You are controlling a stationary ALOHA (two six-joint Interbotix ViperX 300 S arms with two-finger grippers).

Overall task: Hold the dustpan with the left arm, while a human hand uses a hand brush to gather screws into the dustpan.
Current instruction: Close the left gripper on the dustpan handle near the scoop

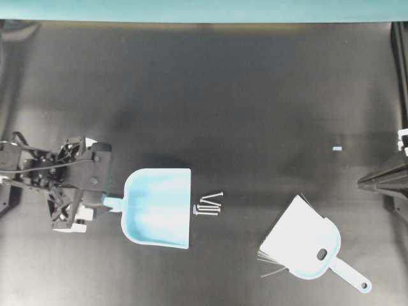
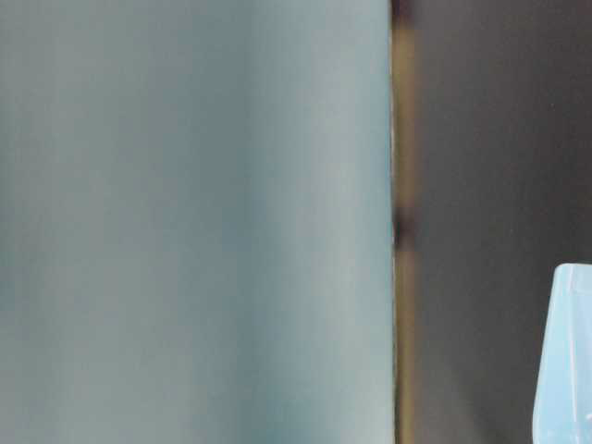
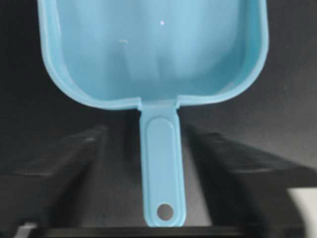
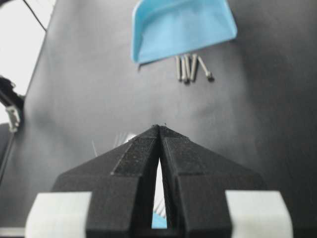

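**Left wrist view: handle framed, not yet gripped**

Your dustpan (image 1: 159,207) lies left of centre on the bench (image 1: 210,95), its handle between the left pincer (image 3: 161,163)'s released jaws. Next, clench on it. Screws (image 1: 209,205) wait at its mouth; the hand brush (image 1: 306,245) lies untouched, right. The right pincer (image 4: 159,130) is clenched, empty. No hand visible; the table-level view is mostly blocked.
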